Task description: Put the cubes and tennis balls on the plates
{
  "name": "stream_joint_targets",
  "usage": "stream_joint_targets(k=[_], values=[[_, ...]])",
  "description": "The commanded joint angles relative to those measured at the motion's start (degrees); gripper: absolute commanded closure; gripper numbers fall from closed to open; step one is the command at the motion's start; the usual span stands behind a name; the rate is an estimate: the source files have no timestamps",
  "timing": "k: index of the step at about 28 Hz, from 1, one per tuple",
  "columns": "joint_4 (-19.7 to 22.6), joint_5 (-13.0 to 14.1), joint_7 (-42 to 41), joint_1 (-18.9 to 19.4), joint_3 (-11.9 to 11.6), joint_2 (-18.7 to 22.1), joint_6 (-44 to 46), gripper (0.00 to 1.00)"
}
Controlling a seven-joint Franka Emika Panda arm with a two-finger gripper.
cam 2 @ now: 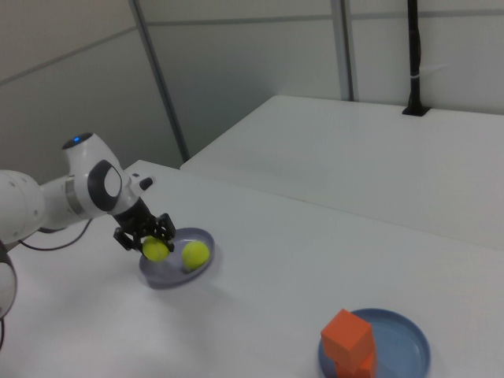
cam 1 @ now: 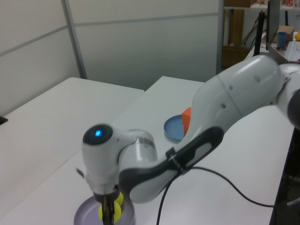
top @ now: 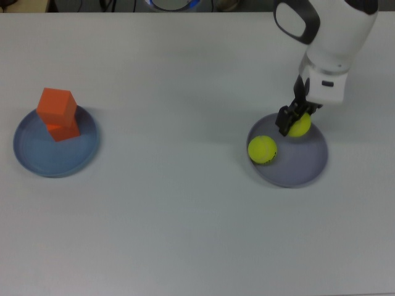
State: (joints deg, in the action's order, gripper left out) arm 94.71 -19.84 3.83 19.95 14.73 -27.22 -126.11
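The claw (top: 297, 122) is clenched round one tennis ball (top: 300, 125), holding it over the lavender-grey plate (top: 305, 169), toward twelve o'clock of the plate in the top view. The other tennis ball (top: 262, 149) already sits on that plate, near its nine o'clock rim. Well apart, on the top view's left, the blue plate (top: 37, 161) carries both orange cubes (top: 57, 106), one stacked askew on the other. In the right view the held ball (cam 2: 155, 249) hangs just beside the resting one (cam 2: 195, 253). Everything stands on a white table (top: 173, 209).
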Motion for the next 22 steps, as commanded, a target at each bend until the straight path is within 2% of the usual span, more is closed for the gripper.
stream_joint_targets(k=[1, 2, 4, 5, 8, 9, 10, 14, 19, 22], values=[[-3.66, -3.98, 1.7, 0.0, -0.41, -4.25, -0.62, 0.49], [-3.66, -4.07, 1.7, 0.0, -0.41, -4.25, -0.71, 0.42], [-3.92, -3.2, 1.7, 0.0, -0.41, -3.64, -0.45, 0.05], [-3.92, -2.93, 1.88, 0.0, -0.41, -2.76, -0.19, 0.0], [-3.22, -1.09, 1.88, -0.09, -0.32, 1.63, 2.52, 0.0], [-3.39, 2.4, 1.62, -0.18, -0.32, 3.9, 6.37, 0.0], [-3.65, 4.44, 1.44, -0.26, -0.32, 4.88, 8.15, 0.0], [-3.92, 10.24, 1.87, -1.05, -0.58, 11.64, 13.07, 0.0], [-3.92, 11.05, 4.07, -2.9, -1.02, 16.66, 20.54, 0.0], [-3.66, 10.96, 9.86, -5.45, -1.2, 19.92, 24.33, 0.0]])
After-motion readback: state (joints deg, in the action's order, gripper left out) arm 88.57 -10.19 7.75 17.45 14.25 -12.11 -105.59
